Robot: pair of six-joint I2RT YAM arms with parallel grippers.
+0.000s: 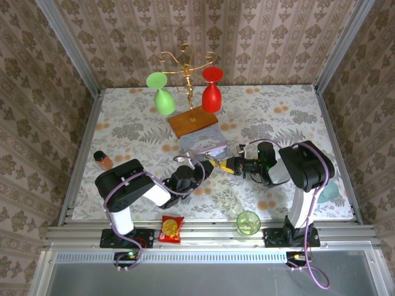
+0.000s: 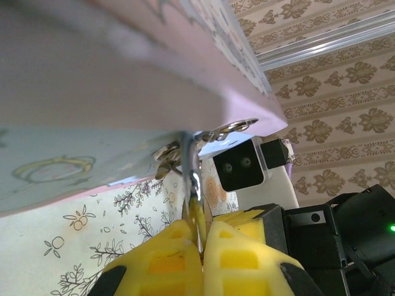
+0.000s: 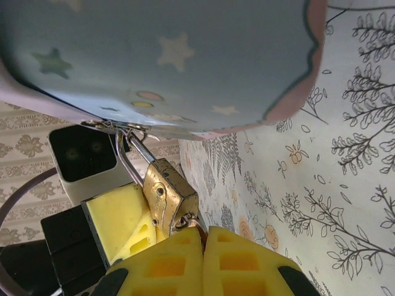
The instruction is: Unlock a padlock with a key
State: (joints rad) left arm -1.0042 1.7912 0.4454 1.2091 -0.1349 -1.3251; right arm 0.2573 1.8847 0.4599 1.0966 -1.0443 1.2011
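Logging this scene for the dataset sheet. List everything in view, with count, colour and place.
padlock: one, brass-gold, silvery shackle through the tin's latch
key: one, silvery sliver at the padlock's base, hard to make out
tin: one, pale blue with pink edge, table centre
glass stand: one, gold wire, far centre
wooden base: one, brown, under the stand
green glass: one, hanging on the stand, left
red glass: one, hanging on the stand, right
cup: one, clear green, near edge
snack packet: one, red and yellow, near edge
small bottle: one, orange-brown, left side
table: one, white floral cover
left gripper: yellow pads, shut on the padlock
right gripper: yellow pads, shut, seemingly on the key
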